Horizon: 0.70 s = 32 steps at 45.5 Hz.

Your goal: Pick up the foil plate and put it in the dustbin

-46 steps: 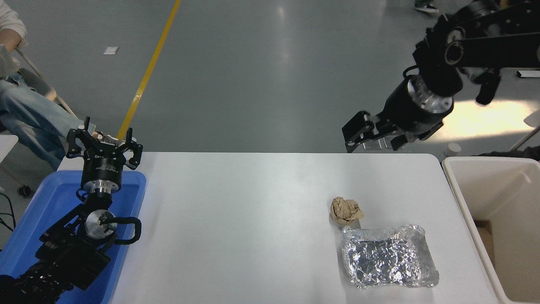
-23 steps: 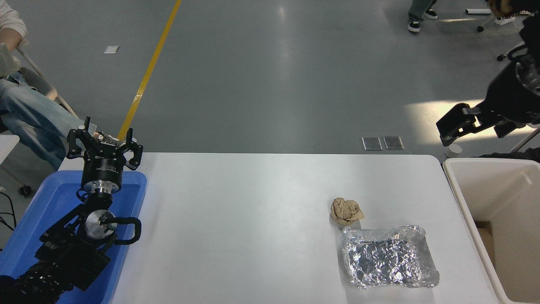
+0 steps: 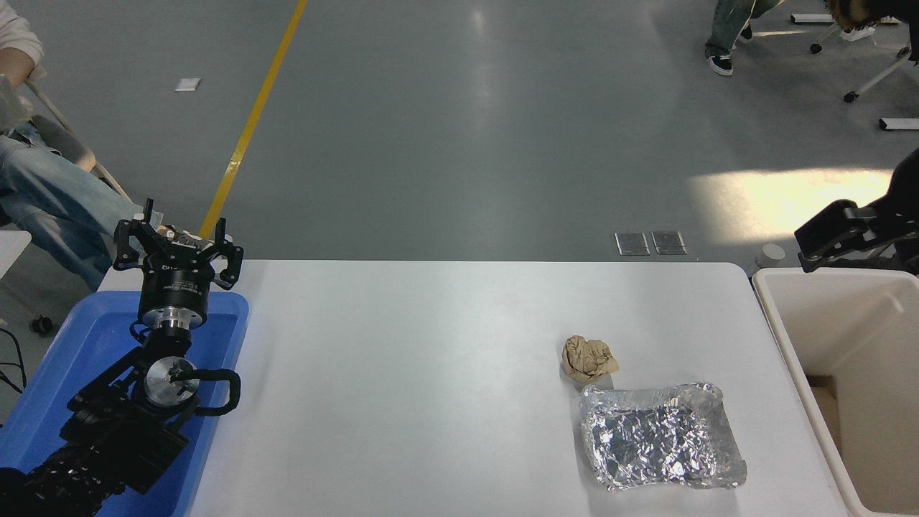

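Observation:
The foil plate (image 3: 660, 445), a crinkled silver tray with a raised rim, lies flat on the white table (image 3: 431, 373) near its front right corner. The dustbin (image 3: 782, 316), a deep cream plastic bin, stands just past the table's right edge. My right gripper (image 3: 836, 233) pokes in from the right edge, high above the bin's far rim and well away from the plate, most of it cut off by the picture. My left gripper (image 3: 176, 248) is parked at the lower left over a blue tray, open and holding nothing.
A crumpled brown paper ball (image 3: 589, 357) sits just behind the foil plate's far left corner. The blue tray (image 3: 93, 337) lies under the left arm. A seated person's legs (image 3: 50, 194) are at the far left, and another person's feet (image 3: 721, 61) at the top right.
My right arm has swung from above the table's far right edge out to the right, until only its gripper shows at the picture's edge over the dustbin. The plate and paper ball have not moved.

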{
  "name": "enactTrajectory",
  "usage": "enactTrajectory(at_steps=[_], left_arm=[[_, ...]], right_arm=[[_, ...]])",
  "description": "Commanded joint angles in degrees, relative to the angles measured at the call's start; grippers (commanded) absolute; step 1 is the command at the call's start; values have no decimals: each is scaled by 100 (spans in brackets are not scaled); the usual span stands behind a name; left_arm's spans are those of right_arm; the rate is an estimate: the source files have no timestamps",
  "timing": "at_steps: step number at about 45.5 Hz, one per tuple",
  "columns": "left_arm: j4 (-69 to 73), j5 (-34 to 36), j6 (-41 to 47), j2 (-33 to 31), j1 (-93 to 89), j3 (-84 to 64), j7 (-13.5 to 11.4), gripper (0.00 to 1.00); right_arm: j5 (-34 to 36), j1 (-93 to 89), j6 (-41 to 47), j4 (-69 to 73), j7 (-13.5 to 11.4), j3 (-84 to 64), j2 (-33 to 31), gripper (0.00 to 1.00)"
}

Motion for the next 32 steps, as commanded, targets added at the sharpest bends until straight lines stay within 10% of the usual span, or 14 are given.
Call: enactTrajectory(at_steps=[1, 32], left_arm=[[0, 1, 0, 0, 0, 0, 3, 99], [0, 9, 0, 0, 0, 0, 3, 99]], right_arm=[[-81, -648, -48, -22, 0, 320, -33, 100], [-723, -4673, -2429, -1173, 26, 1498, 151, 100]])
